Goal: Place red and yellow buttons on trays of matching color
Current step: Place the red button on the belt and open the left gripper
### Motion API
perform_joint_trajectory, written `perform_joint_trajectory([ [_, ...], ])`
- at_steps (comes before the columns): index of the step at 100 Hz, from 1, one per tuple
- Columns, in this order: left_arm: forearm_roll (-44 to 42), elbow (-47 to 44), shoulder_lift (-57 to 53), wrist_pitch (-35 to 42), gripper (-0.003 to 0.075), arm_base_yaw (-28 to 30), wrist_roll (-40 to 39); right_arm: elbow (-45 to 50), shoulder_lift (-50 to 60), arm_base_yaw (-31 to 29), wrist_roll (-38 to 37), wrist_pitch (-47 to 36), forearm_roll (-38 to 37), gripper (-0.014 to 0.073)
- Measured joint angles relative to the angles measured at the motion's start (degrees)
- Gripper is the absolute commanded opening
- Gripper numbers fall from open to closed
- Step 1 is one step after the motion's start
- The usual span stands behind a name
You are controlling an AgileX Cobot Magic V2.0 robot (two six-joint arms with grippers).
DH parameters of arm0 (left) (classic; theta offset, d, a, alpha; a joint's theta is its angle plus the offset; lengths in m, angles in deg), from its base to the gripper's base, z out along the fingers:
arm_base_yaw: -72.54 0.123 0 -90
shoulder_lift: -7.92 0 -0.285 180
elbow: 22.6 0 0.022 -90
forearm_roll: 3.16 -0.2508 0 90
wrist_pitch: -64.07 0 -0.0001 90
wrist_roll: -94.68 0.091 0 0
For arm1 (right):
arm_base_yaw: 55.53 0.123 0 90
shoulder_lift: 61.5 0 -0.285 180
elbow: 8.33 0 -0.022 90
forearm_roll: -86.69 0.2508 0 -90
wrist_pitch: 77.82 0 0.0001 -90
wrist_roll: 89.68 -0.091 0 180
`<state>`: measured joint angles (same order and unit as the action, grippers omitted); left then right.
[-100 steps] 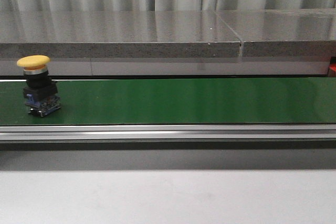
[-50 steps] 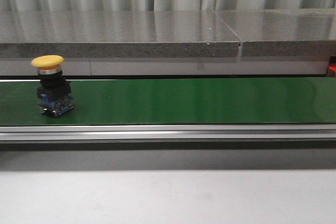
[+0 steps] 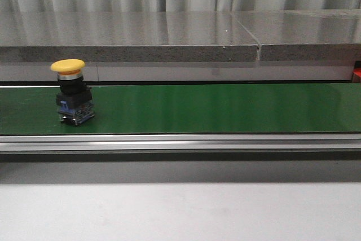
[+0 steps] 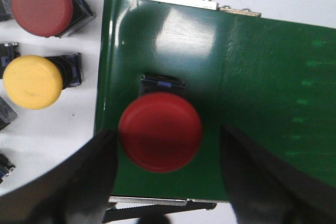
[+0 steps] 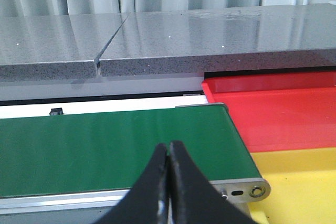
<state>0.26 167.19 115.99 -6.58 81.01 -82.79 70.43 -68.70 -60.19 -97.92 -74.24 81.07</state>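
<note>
**Left jaws straddle a red button; right jaws closed and waiting by the trays**

The left gripper (image 4: 167, 182) has its jaws spread wide, 1 dark finger (image 4: 86, 174) on each side of a red button (image 4: 160, 131) that stands on the green belt (image 4: 262, 93) near its end. Neither finger touches the cap; there is a gap on both sides. Beside the belt end, on the white surface, lie 2 spare buttons: another red button (image 4: 42, 5) and a yellow spare button (image 4: 32, 81), with bits of others at the edge of the view.

Further along, in the front view, a yellow button (image 3: 72, 91) stands upright on the belt, well toward the left end, cap up, body resting on the green surface. No arm shows in that view.

At the far right, the right gripper (image 5: 168, 182) hangs just above the belt's end with its jaws pressed together, holding nothing. Beyond the end roller sit the red tray (image 5: 283, 114) and, nearer the camera, the yellow tray (image 5: 299, 182), side by side and touching.

The step in hand appears to be setting buttons on the belt for the right arm to sort. To do it well, the left arm should rise straight up so the open fingers clear the red cap without tipping it. The right arm should open before the yellow button arrives, grasp the black body below the cap, and carry it to the yellow tray.
</note>
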Motion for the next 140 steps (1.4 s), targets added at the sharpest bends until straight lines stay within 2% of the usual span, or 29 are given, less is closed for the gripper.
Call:
perform_joint_trajectory([
  [12,0.0,0.1,0.0,0.0,0.0538,0.0,0.0,0.0,0.0,0.0,0.0,0.0,0.0,-0.0067],
  [28,0.7,0.1,-1.4,2.5,0.0448,-0.4,0.8,0.0,0.0,0.0,0.0,0.0,0.0,-0.0067],
  [40,0.8,0.1,-5.0,6.7,0.0274,-1.9,1.6,0.0,0.0,0.0,0.0,0.0,0.0,-0.0067],
  [55,1.0,-0.1,-9.6,9.8,-0.0024,-6.8,2.8,0.0,0.0,0.0,0.0,0.0,0.0,-0.0067],
  [78,1.4,-7.4,-17.7,16.7,-0.0021,-15.7,4.3,0.0,0.0,0.0,0.0,0.0,0.0,-0.0067],
  [90,1.4,-13.3,-23.4,20.0,-0.0021,-18.5,4.4,0.0,0.0,0.0,0.0,0.0,0.0,-0.0067],
  [111,1.4,-24.5,-36.0,24.7,-0.0021,-19.3,4.5,0.0,0.0,0.0,0.0,0.0,0.0,-0.0067],
  [140,1.6,-37.4,-57.1,25.4,-0.0021,-19.4,4.5,0.0,0.0,0.0,0.0,0.0,0.0,-0.0067],
])
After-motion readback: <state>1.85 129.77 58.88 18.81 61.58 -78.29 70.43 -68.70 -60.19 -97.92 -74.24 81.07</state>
